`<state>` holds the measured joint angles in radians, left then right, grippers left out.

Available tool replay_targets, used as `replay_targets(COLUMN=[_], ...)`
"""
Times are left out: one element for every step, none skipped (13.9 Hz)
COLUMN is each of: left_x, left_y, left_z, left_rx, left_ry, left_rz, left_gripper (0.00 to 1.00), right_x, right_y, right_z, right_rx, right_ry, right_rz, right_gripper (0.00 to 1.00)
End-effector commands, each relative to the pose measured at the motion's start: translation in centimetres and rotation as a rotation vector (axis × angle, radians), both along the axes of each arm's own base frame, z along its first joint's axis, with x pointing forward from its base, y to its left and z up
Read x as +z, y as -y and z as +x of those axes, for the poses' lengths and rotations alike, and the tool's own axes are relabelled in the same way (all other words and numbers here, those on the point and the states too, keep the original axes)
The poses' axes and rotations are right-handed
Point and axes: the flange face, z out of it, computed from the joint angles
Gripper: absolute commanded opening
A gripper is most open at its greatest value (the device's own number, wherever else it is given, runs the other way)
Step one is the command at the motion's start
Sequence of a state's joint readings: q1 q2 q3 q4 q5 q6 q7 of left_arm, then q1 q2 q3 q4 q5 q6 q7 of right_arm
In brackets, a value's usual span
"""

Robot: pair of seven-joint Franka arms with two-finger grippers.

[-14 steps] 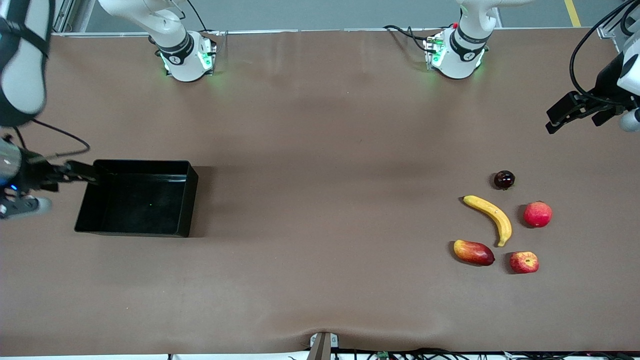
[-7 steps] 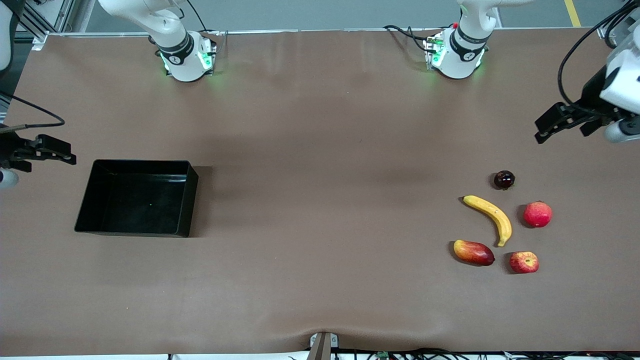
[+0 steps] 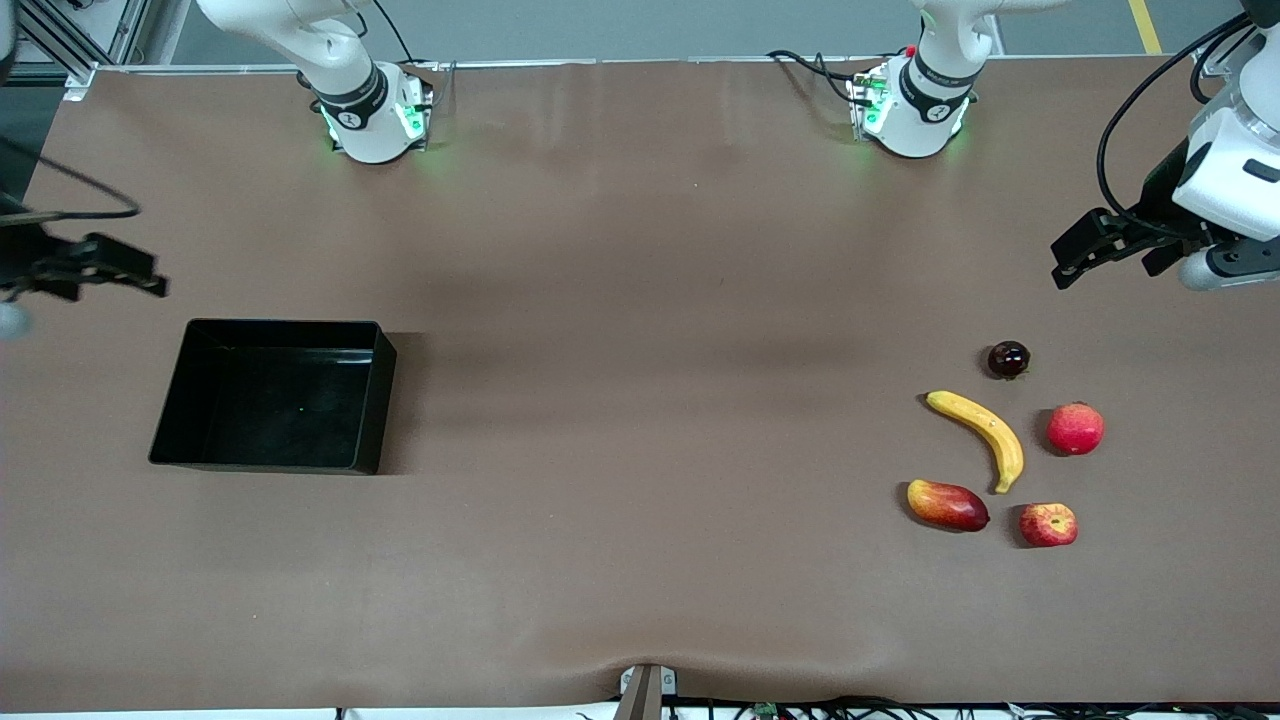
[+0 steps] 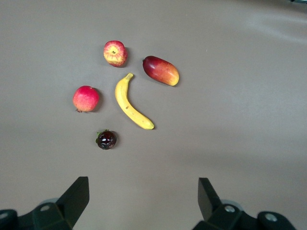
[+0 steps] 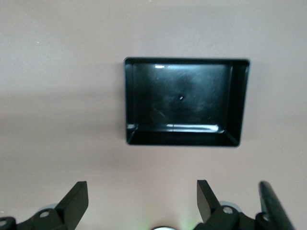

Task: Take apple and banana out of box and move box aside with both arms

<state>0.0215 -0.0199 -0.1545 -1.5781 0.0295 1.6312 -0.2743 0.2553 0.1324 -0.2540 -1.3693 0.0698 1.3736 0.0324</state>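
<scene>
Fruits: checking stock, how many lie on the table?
5, clustered toward the left arm's end: dark round fruit farthest, yellow banana, pink-red fruit, oval mango-like fruit, small red apple nearest.

Right gripper (image 3: 140,275) motion-blurred in front view, its arm cut by the frame edge. Left arm (image 3: 1225,180) likewise cropped at the edge. Small dark fruit (image 3: 1008,359): kind indeterminate.

Black shallow box (image 3: 270,396) sits upright and empty at the right arm's end of the table. Yellow curved banana (image 3: 982,434) lies flat at the left arm's end. Small red apple (image 3: 1048,524) rests just beside its nearer tip, dimple up.
</scene>
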Motion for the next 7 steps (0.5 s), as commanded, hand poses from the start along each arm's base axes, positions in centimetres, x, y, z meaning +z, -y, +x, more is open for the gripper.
replay_targets(left_x=[1.5,2.0,2.3,2.3,2.5,2.5,2.7], left_y=[-1.0,-1.1,-1.2,-1.2,-1.2,-1.2,-1.1], left_z=[-0.9,-1.1,-1.2,-1.3,-1.3,-1.2,-1.3], left_rx=[0.012,0.015,0.017,0.018,0.018,0.018,0.014], left_ry=[-0.018,-0.022,-0.026,-0.035,-0.032,-0.031,-0.028], left_rz=[-0.008,-0.006,-0.003,-0.002,-0.002,-0.001,-0.003], left_gripper=[1.00,1.00,1.00,1.00,1.00,1.00,1.00], right_x=[1.9,2.5,3.2,3.7,3.8,3.8,3.8], right_y=[-1.1,-0.5,0.0,0.8,1.8,3.5,4.1], right_z=[-5.6,-6.9,-7.9,-8.5,-8.5,-8.6,-8.5], right_rx=[-0.024,-0.020,0.013,0.058,0.081,0.065,0.059], right_ry=[0.019,0.020,0.031,0.042,0.044,0.044,0.048], right_rz=[-0.054,-0.055,-0.051,-0.049,-0.045,-0.036,-0.030], right_gripper=[1.00,1.00,1.00,1.00,1.00,1.00,1.00])
